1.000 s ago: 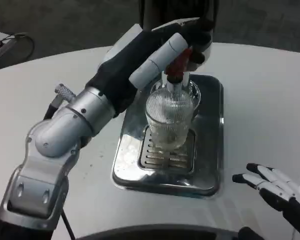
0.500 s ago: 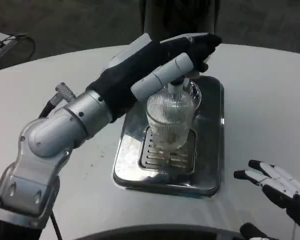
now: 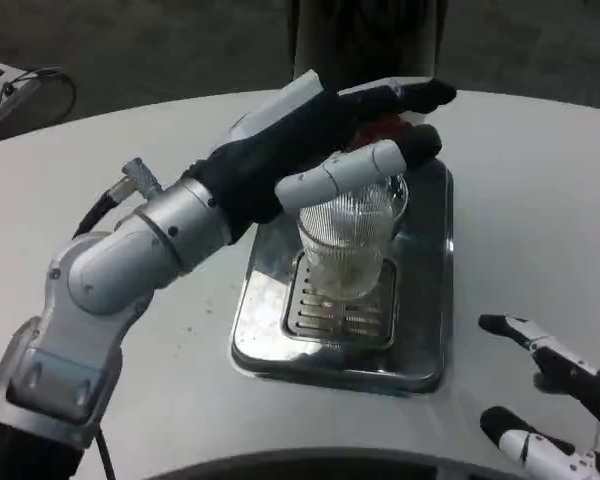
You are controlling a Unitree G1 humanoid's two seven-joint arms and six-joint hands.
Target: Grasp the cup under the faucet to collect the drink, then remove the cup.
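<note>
Up top, the left hand (image 3: 352,140) reaches over the ribbed glass cup (image 3: 346,245), fingers stretched above its rim, the red tap handle between them. That cup stands upright on the grille of the steel drip tray (image 3: 420,330). Right of the tray, the right hand (image 3: 555,400) lies loose, fingers spread.

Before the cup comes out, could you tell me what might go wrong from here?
The left robot hand hangs over the ribbed glass cup by the red tap; it could bump the rim and tip it on the drip tray. Any drink inside could spill.
</note>
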